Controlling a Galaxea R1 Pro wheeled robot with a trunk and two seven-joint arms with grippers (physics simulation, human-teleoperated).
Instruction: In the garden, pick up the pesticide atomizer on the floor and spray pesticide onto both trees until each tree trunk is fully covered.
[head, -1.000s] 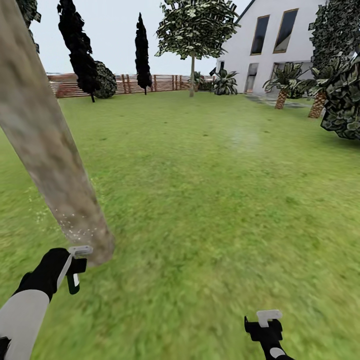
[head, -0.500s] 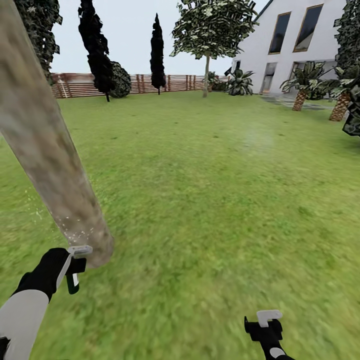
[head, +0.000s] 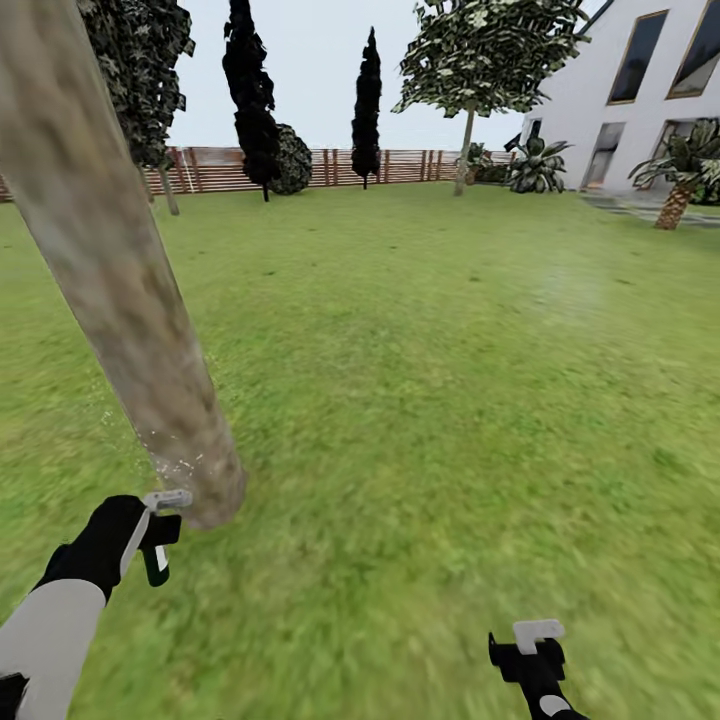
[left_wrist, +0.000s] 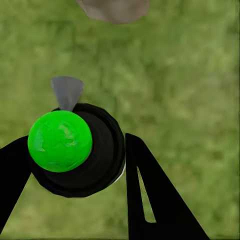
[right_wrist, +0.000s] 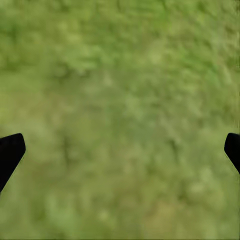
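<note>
— Grass (head: 430, 400) runs back to a slatted wooden fence (head: 330, 167), with dark cypresses (head: 367, 95) and a white house (head: 640, 90) at the far right. Where's the trunk?

— A thick mottled tree trunk (head: 120, 290) leans across the head view's left, white specks low on its bark.

— And the sprayer?

— The left gripper (left_wrist: 75, 165) is clamped on the pesticide atomizer (left_wrist: 75, 150): black body, green cap, grey nozzle aimed toward the trunk base just beside it.

— The other one?

— The right gripper (head: 528, 650) hangs low over grass, fingers (right_wrist: 10, 152) spread wide, holding nothing
</note>
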